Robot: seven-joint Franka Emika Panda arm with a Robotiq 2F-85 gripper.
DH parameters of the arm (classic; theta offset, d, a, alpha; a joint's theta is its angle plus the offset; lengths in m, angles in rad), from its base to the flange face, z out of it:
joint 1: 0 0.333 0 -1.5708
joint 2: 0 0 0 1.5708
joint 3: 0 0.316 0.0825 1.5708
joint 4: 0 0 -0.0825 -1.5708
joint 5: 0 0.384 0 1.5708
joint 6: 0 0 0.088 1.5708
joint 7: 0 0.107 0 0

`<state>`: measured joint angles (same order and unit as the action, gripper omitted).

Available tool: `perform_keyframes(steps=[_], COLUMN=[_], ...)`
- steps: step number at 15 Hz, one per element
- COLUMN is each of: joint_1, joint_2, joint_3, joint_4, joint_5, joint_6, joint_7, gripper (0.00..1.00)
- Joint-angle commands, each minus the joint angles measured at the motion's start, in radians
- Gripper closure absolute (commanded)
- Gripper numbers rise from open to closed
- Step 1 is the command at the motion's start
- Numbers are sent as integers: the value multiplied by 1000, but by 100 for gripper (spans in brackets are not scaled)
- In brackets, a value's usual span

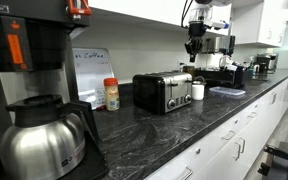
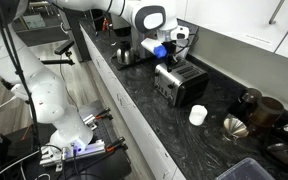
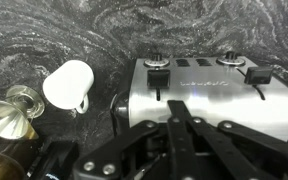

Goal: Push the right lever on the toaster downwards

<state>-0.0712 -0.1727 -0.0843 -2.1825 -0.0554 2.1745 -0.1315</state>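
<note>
Dark veined stone forms the counter [image 1: 184, 135] along a kitchen wall. The toaster [image 3: 209, 100] stands on it just ahead of and below the jaws, with its chrome face and two lever slots turned toward the wrist camera. The gripper [image 3: 180, 120] hangs above the appliance, apart from it, and its jaws look drawn together with nothing between them. That probably suits the job, since closed fingers make one blunt tip for pressing rather than grasping. In the wrist view the jaws point at the middle of the chrome face, between the two black knobs. The left lever [image 3: 159, 67] sits a little to one side of them, and the right lever [image 3: 256, 73] lies further off to the other side, near the toaster's black end. Both knobs appear to be at the top of their slots, so the press is not yet made. The next move likely goes up and away from the toaster, with the jaws opening. A white mug [image 3: 66, 85] stands well off to the left of the jaws, away from that path. The knob is small, so an off-centre push could slip off it.
</note>
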Motion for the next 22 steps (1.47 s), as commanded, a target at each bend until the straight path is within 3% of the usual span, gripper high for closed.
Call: perform_keyframes(steps=[1, 8, 9, 11, 20, 22], joint_1=[7, 18, 19, 28, 51, 54], joint_2=[-47, -107, -112, -124, -141, -140], joint_3=[-2, 10, 12, 10, 12, 13], joint_4=[41, 71, 76, 77, 80, 82], joint_5=[18, 7, 4, 16, 20, 22], joint_6=[-158, -302, -319, -343, -394, -403], joint_7=[-21, 20, 23, 1, -13, -13], gripper=[100, 100, 74, 67, 3, 0])
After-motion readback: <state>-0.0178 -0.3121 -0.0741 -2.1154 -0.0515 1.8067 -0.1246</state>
